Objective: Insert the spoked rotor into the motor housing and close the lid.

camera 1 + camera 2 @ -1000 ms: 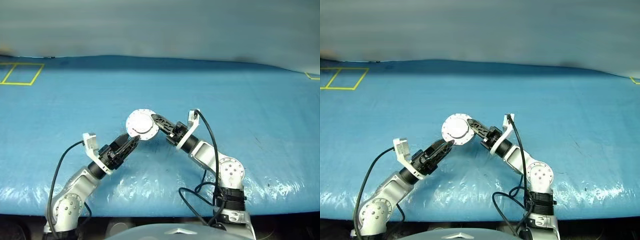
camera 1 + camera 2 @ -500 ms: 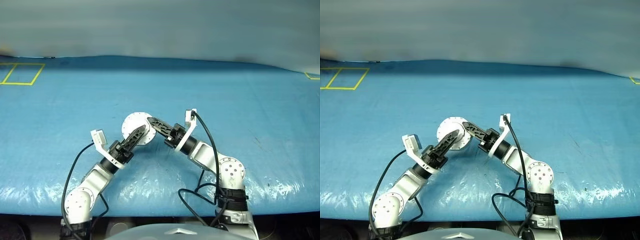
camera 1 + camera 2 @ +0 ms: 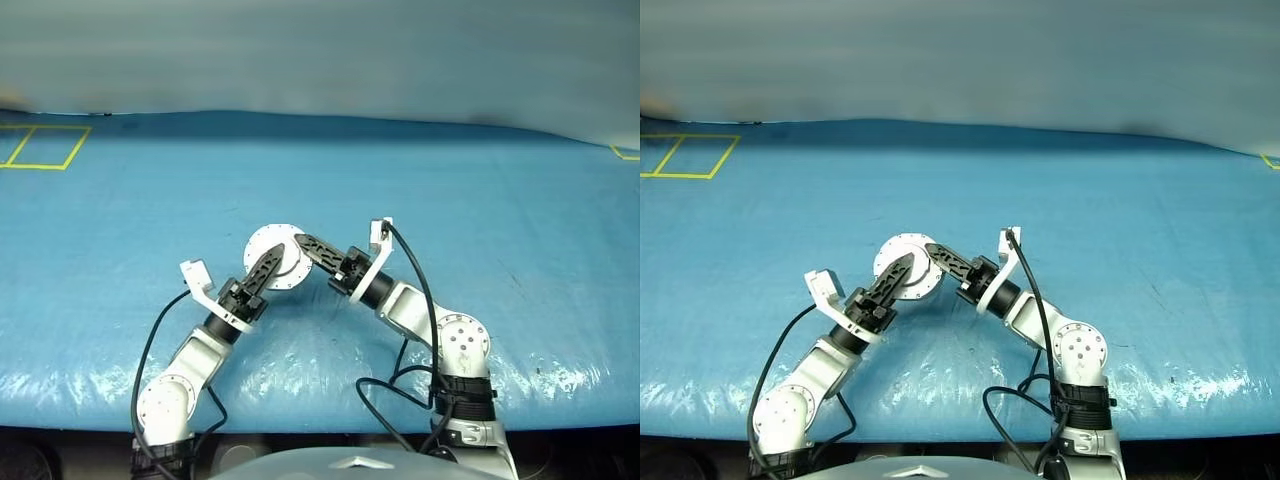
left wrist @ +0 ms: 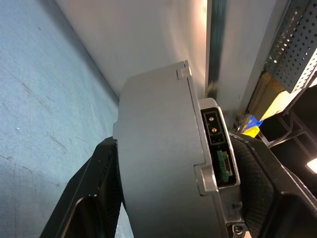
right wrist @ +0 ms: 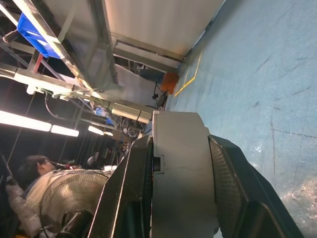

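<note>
The motor housing (image 4: 158, 148) is a round silver puck held up above the blue table. Its lid (image 3: 262, 245), with a plain silver face and a notched rim, lies shut against it and faces me. My right gripper (image 3: 305, 243) reaches in from the right and is shut on the housing (image 5: 181, 168), one black finger on each flat face. My left gripper (image 3: 270, 263) comes up from the lower left, with one finger across the lid's face and the other behind, shut on the puck. The spoked rotor is hidden.
The blue cover (image 3: 480, 210) stretches wide on all sides, its crinkled front edge (image 3: 320, 385) just below my arms. A yellow tape square (image 3: 40, 147) marks the far left and a yellow corner (image 3: 625, 152) the far right. A person (image 5: 27, 173) and a fan (image 5: 69, 198) stand off to the side of the table.
My left gripper moved right from below the puck, rolled, and brought its fingers in around the housing. The right gripper and the housing stayed put.
</note>
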`<move>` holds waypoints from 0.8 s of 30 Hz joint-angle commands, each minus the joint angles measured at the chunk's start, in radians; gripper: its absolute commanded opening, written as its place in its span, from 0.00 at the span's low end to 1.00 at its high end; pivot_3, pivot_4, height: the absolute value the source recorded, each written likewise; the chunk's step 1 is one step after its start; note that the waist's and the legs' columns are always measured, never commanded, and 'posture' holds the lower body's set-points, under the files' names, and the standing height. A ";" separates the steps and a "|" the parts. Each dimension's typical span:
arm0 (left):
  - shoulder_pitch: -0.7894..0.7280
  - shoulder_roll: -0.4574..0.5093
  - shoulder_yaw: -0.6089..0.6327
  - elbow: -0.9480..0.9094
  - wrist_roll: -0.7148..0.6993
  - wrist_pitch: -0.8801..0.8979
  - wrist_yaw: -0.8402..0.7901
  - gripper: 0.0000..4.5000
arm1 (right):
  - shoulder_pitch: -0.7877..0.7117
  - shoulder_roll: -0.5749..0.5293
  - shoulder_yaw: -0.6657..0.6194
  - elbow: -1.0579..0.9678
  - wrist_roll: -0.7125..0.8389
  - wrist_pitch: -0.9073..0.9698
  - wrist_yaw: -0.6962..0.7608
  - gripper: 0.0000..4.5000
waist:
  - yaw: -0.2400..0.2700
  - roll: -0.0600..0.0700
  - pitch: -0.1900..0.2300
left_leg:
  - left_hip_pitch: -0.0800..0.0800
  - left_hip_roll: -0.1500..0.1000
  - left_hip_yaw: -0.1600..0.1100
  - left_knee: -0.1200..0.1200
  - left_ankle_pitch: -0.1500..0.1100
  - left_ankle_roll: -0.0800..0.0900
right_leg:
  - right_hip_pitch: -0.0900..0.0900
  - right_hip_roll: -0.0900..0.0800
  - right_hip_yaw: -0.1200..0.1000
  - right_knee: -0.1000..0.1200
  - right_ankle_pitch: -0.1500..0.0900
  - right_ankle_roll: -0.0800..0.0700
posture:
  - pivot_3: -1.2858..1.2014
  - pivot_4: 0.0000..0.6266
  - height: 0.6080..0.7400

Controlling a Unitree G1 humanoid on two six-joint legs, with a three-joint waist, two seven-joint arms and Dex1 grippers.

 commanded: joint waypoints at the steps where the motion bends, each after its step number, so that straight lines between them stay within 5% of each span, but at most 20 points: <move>1: -0.005 0.015 -0.016 -0.087 -0.041 0.025 -0.003 0.61 | -0.031 0.022 0.007 0.002 0.012 -0.005 -0.023 0.28 | 0.000 0.000 0.000 | 0.000 0.000 0.000 0.000 0.000 0.000 | 0.000 0.000 0.000 0.000 0.000 0.000 | 0.52 0.24 1.00; 19: -0.005 0.110 -0.059 -0.053 -0.102 0.086 -0.017 0.61 | -0.030 0.066 0.002 0.026 0.003 -0.042 -0.045 0.28 | 0.001 0.000 0.000 | 0.000 0.000 -0.001 0.000 0.000 0.000 | 0.000 0.000 -0.001 0.000 0.000 0.000 | 0.52 0.24 1.00; 20: -0.007 0.108 -0.057 -0.051 -0.100 0.083 -0.013 0.61 | -0.029 0.068 0.000 0.022 0.003 -0.047 -0.034 0.44 | 0.001 0.000 0.000 | 0.000 0.000 -0.001 0.000 0.000 0.000 | 0.000 0.000 -0.001 0.000 0.000 0.000 | 0.52 0.24 1.00; 24: -0.019 0.082 -0.044 -0.047 -0.089 0.056 0.010 0.61 | -0.036 0.043 0.014 0.027 0.007 -0.020 -0.023 0.72 | 0.002 0.000 0.000 | 0.000 -0.001 0.000 0.000 0.000 0.000 | 0.001 -0.001 -0.001 0.000 0.000 0.000 | 0.52 0.24 1.00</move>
